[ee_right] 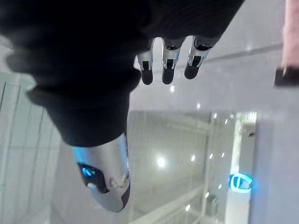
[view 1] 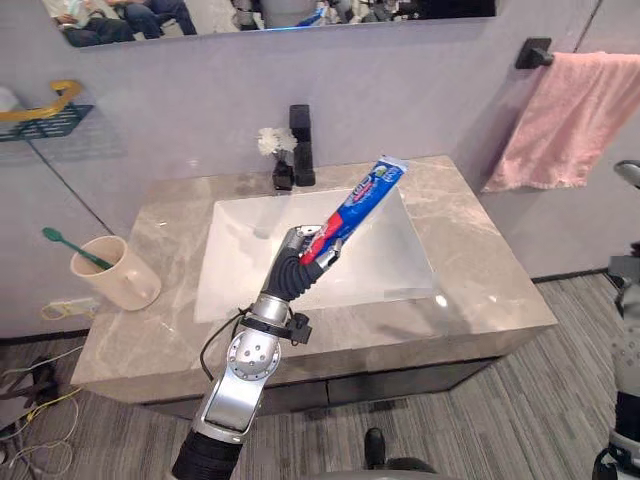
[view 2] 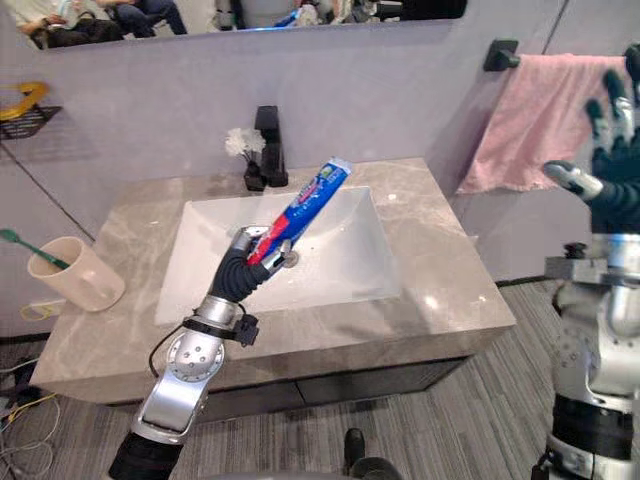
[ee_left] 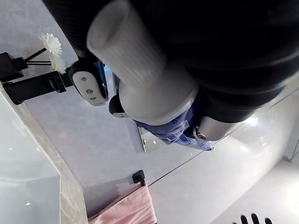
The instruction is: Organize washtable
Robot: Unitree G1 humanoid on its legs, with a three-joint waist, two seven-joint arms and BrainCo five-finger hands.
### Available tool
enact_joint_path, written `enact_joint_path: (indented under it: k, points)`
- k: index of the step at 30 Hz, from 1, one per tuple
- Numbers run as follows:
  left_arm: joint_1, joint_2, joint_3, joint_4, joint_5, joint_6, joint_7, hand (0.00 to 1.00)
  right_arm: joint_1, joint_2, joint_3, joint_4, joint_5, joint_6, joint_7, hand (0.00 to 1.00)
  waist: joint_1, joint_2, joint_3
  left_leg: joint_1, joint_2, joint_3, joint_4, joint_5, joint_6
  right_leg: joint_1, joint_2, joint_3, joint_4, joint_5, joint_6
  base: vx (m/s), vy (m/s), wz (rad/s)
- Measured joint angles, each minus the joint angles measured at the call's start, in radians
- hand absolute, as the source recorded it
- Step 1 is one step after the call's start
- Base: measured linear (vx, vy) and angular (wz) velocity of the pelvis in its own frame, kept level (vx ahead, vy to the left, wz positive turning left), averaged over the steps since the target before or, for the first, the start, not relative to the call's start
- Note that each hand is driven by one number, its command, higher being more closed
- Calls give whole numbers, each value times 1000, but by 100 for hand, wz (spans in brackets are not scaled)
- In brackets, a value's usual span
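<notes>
Beige marble tops the washtable [view 1: 480, 270], with a white basin [view 1: 240, 250] sunk in its middle. A black faucet [view 1: 301, 145] stands at the far edge behind the basin, and a small vase of white flowers [view 1: 272, 140] sits just beside it on the left.

Above the basin, the left hand [view 1: 303, 247] has its fingers curled round the lower end of a blue, red and white toothpaste tube [view 1: 360, 200]. The tube is clear of the marble and tilted, its flat crimped end pointing up toward the far right corner. In the left wrist view its white cap [ee_left: 140, 65] sticks out of the hand close to the camera.

A cream cup [view 1: 115, 272] stands upright near the left edge, with a green toothbrush [view 1: 75, 250] poking out of its mouth.

The right hand [view 2: 612, 185] is raised well beyond the right edge, fingers straight and spread, holding nothing. Behind it a pink towel [view 1: 565, 120] hangs from a black bar on the wall.
</notes>
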Motion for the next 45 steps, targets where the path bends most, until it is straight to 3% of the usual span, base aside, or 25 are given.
enact_joint_path:
  k: [3,7,11,19,30,31,45]
  points:
    - [-17,0,-21,0,0,0,4,100,0,36,100,0,18,13,0,0,0,2,-9,-13,-4,-21,4,1,1,1,-6,-24,2,0,0,5,17,24]
    - [-56,-7,-47,0,-12,2,37,100,0,167,288,10,38,59,7,0,11,3,-11,-14,-12,-40,4,9,7,6,-16,-37,2,5,0,-4,29,12]
    - [-68,-8,-57,2,-18,4,58,100,0,241,387,18,58,87,40,0,22,3,-11,-15,-20,-45,3,13,13,12,-25,-43,-1,8,2,-24,31,7]
    - [-99,-8,-76,3,-19,7,107,100,-2,321,460,60,104,102,39,0,30,-8,-15,-21,-32,-68,1,23,22,17,-41,-70,-2,9,5,-19,16,10]
    - [-123,-25,-100,44,-20,13,108,100,-78,347,488,88,157,99,20,0,31,-22,-15,-22,-32,-71,-9,30,20,13,-41,-76,-2,9,5,0,0,0]
    - [-123,-29,-103,54,-20,14,108,100,-81,348,492,88,166,99,20,100,35,-27,-15,-22,-32,-72,-10,30,20,13,-41,-76,-2,9,5,0,0,0]
    - [-112,-45,-148,102,-41,21,113,100,-118,382,510,129,197,99,0,100,53,-58,-16,-18,-36,-84,-45,58,19,1,-44,-86,-2,10,5,3,1,2]
